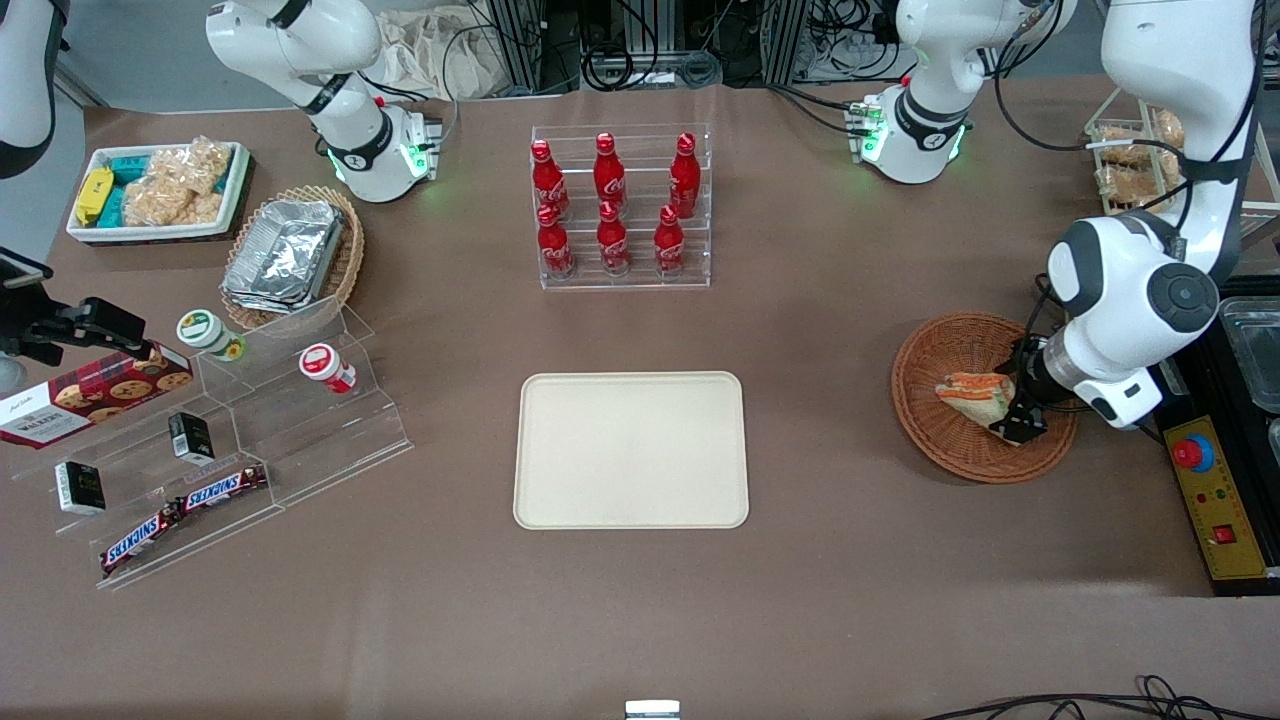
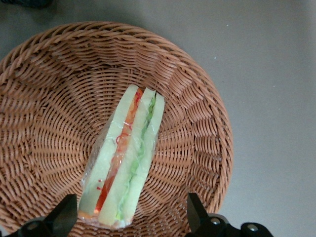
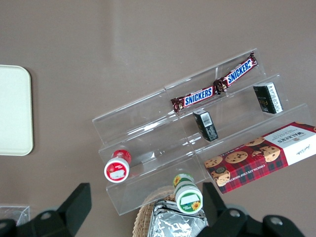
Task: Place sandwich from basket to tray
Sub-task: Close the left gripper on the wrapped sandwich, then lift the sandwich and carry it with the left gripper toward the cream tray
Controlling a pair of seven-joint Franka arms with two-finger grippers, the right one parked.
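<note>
**Lining up the grab**

The sandwich [image 2: 124, 160] sits in the basket [image 2: 44, 89], filling edge up, so the bread faces are out to either side. The left gripper [image 2: 132, 217] hangs just over one end with fingers [image 2: 64, 215] spread wide, straddling it, nothing pinched yet. Looks set to squeeze the bread faces. The tray [image 1: 631, 449] waits mid-table, well apart.

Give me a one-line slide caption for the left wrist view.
Open gripper straddling the wrapped sandwich lying in the wicker basket.
</note>
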